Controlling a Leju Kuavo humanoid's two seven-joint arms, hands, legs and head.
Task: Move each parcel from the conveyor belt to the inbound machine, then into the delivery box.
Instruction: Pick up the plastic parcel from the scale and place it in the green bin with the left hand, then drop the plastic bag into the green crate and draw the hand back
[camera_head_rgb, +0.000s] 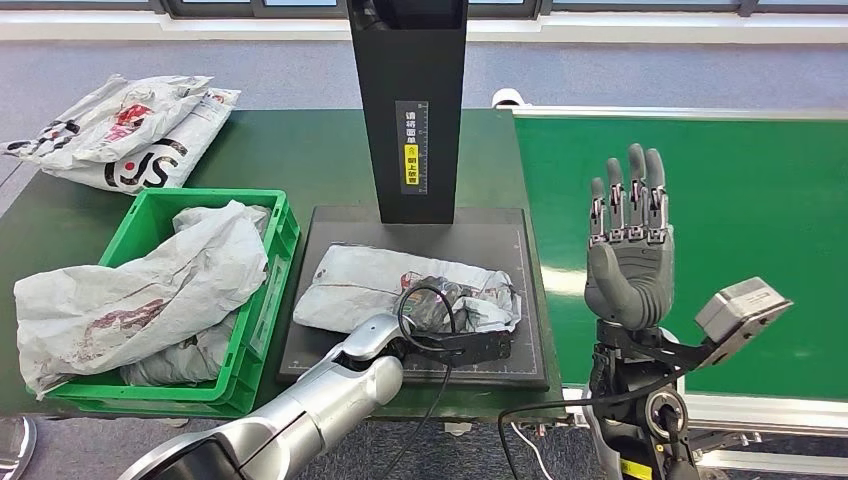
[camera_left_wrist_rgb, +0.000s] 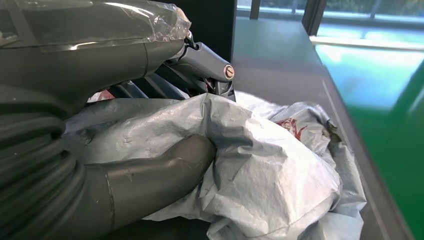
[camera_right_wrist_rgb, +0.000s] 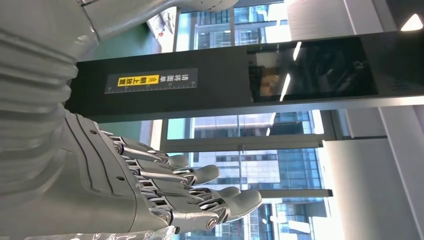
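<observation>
on the dark scanner plate (camera_head_rgb: 520, 300) in the head view lies a crumpled grey parcel (camera_head_rgb: 370, 285), the left hand (camera_head_rgb: 455, 325) closed on its near edge; the right hand (camera_head_rgb: 630, 235) is raised over the green belt (camera_head_rgb: 740, 200), fingers straight, holding nothing. left wrist view: thumb (camera_left_wrist_rgb: 165, 170) presses into the parcel (camera_left_wrist_rgb: 270, 175). right wrist view: fingers (camera_right_wrist_rgb: 200, 175) extended, apart from the black column (camera_right_wrist_rgb: 225, 75).
</observation>
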